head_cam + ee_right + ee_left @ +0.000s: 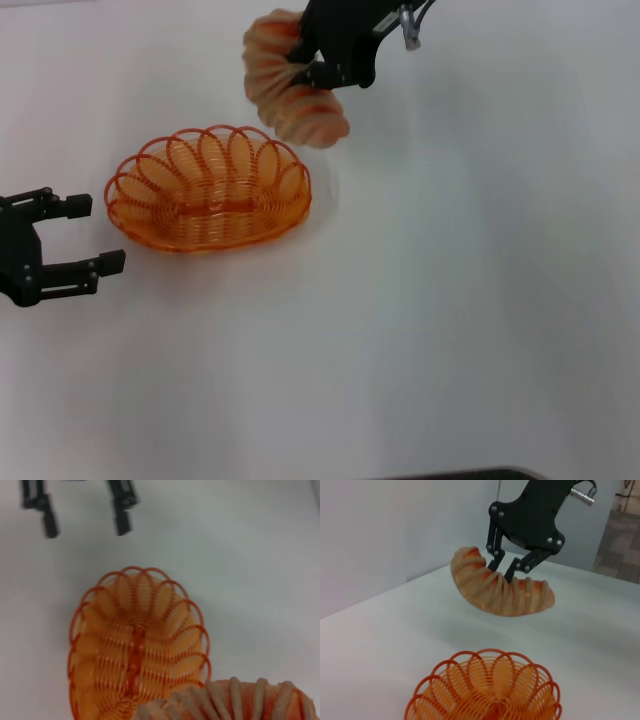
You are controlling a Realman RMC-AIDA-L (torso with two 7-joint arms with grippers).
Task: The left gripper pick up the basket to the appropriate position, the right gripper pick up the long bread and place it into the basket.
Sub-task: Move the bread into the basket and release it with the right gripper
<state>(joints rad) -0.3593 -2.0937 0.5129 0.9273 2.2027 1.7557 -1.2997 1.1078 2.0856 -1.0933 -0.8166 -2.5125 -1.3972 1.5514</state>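
One plain white table [450,330]

The basket [209,190] is orange wire with a looped, scalloped rim. The long bread [290,90] is pale tan with orange-red crosswise ridges. Both claws, left [85,235] and right [318,68], are black. The tabletop [450,300] is plain white.

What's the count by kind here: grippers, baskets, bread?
Grippers: 2. The left gripper is open beside the basket; the right gripper is shut on the long bread, held in the air.
Baskets: 1. The basket is orange wire, empty, on the table.
Bread: 1. The long bread.
Total: 4
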